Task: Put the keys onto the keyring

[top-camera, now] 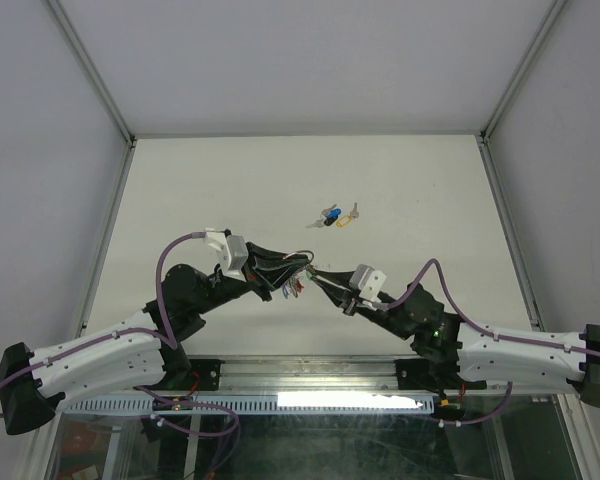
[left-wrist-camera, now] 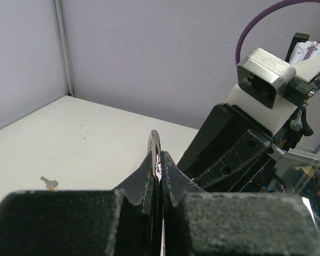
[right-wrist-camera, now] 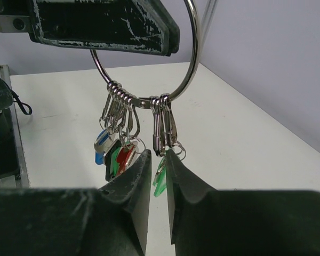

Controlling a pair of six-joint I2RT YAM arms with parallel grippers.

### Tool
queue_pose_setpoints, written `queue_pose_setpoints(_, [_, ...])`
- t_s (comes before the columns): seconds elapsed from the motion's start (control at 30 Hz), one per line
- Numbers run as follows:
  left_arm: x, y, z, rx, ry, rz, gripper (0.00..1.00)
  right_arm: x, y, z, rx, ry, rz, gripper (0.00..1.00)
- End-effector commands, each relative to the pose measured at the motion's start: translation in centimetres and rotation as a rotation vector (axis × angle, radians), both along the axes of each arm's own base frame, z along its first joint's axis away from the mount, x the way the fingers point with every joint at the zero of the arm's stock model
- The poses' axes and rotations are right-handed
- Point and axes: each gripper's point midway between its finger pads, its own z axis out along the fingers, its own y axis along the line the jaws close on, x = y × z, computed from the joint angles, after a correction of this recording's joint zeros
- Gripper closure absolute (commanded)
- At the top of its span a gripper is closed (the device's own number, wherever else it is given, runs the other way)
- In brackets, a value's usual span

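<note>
Both arms (top-camera: 110,355) reach inward, wrists meeting; L fingers (right-wrist-camera: 96,24) clamp keyring (right-wrist-camera: 196,53).

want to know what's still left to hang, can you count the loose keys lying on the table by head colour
blue-headed key: 1
yellow-headed key: 1
black-headed key: 1 (tiny in the top view, colour hard to make out)
total: 3
</note>
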Motion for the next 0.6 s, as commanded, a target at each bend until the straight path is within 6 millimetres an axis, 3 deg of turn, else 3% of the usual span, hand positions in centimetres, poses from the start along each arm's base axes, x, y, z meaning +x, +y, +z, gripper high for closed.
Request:
queue_pose_setpoints(0.0, [-0.57, 0.53, 3.71, -0.084, -0.074, -0.006, 1.0, -0.35, 0.09, 3.48, 0.083, -0.038, 0.017, 0.82])
queue_pose_setpoints(0.3, [-0.46, 0.33, 3.34, -0.077, -0.07, -0.005, 1.0, -0.42, -0.12, 3.84, 0.088, -0.042, 0.018, 0.87])
queue_pose_setpoints(0.57, [-0.17, 0.3, 2.89, -0.067, -0.062, 0.007, 1.0, -0.46, -0.11, 3.91, 0.071, -0.043, 0.021, 0.97])
